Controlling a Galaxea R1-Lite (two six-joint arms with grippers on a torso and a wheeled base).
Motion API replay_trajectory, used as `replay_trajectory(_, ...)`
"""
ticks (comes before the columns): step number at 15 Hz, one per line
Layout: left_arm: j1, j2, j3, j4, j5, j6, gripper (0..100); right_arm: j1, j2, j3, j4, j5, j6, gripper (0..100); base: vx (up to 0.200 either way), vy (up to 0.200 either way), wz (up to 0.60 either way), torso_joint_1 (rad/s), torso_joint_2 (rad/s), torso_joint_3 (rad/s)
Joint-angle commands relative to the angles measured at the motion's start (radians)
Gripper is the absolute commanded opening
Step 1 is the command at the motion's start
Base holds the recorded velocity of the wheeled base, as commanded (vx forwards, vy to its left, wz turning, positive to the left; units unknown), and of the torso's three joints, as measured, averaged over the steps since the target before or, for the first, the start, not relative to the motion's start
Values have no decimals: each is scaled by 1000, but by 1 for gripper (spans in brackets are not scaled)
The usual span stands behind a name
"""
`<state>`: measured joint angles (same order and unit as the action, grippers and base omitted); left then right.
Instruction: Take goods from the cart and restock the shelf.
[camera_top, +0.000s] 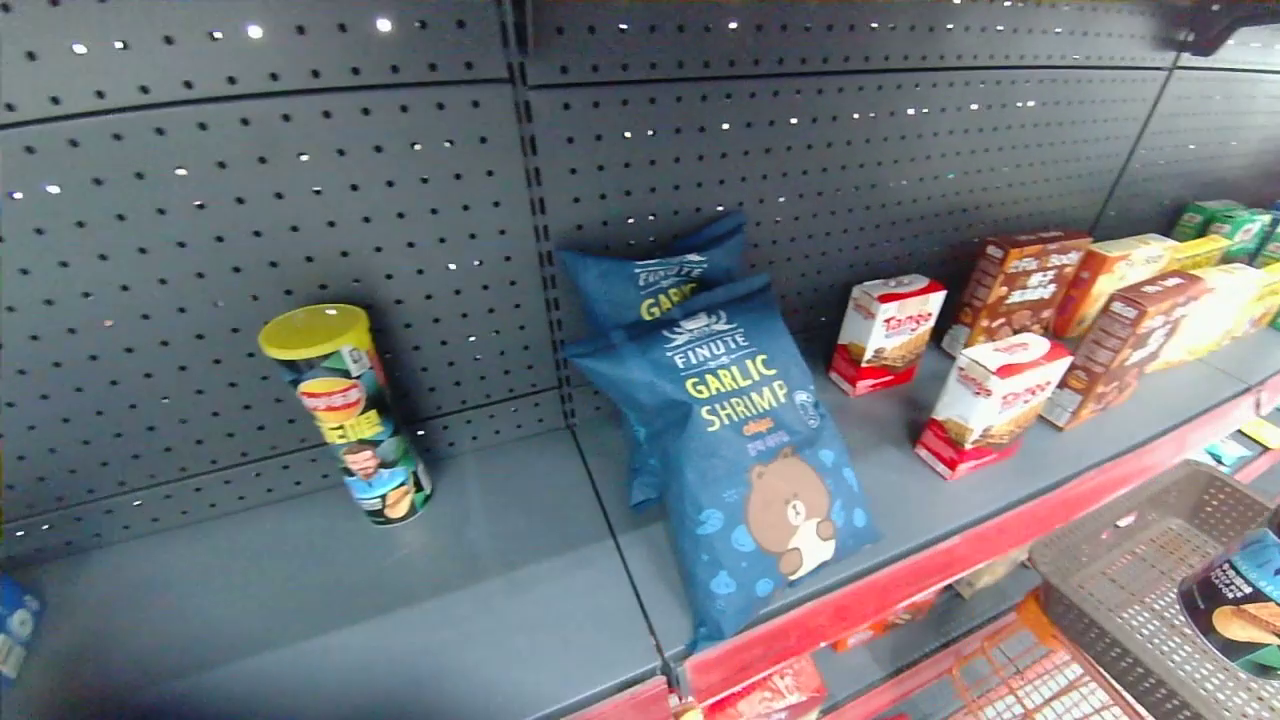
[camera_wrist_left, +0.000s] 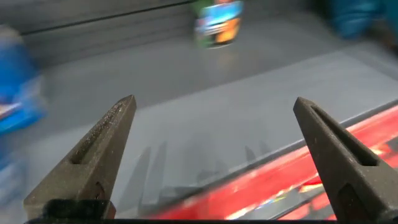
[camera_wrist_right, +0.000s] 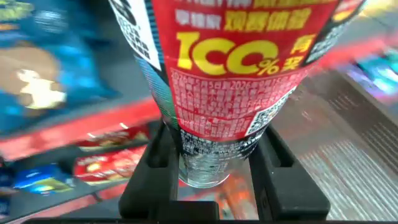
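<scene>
1. R tool (camera_wrist_right: 214, 163): jaws clamped on the lower body of a red-label can (camera_wrist_right: 230, 62), one finger each side. The can stands up out of the grip. A low hold prob. lets it go down upright on its base.
2. The held can is out in front of the shelf's red front edge (camera_wrist_right: 74, 134), not yet on the shelf (camera_top: 480, 560).
3. L tool (camera_wrist_left: 212, 102): fingers wide apart, nothing btwn them, hanging over the front of the shelf. Free hand, prob. kept ready to steady or take the next item.
4. Beyond L tool: yellow-lid can (camera_top: 345, 415), upright at the back against the pegboard. Judged the cans' spot, so the held can likely belongs beside it.
5. Blue snack bags (camera_top: 745, 440): two, front one leaning on the rear one, its bottom at the red edge. Soft packs need the prop.
6. Boxes (camera_top: 990, 400): farther to the robot's right, grouped by kind, some tilted.
7. Grey basket (camera_top: 1130, 560): low at right, below shelf level, likely the cart. Dark can (camera_top: 1235, 610) at it; can't tell if it's the held one.
</scene>
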<state>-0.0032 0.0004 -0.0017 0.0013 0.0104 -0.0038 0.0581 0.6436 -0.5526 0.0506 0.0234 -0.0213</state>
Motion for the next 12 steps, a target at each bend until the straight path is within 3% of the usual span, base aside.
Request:
replay_trajectory(1,0,0,0,0,0,-1,100,0,-4,2,0,1,-2,0,0,0,600,7,7,2)
replay_trajectory(6,0,0,0,0,0,-1,100,0,-21,22,0,1,-2,0,0,0,600,5,2,1)
replay_trajectory(8,0,0,0,0,0,-1,100,2,-35,23,0,7,-2,0,0,0,0,0,0,0)
replay_trajectory(12,0,0,0,0,0,-1,100,52,-81,-7,0,124,0,0,0,0,0,0,0,0)
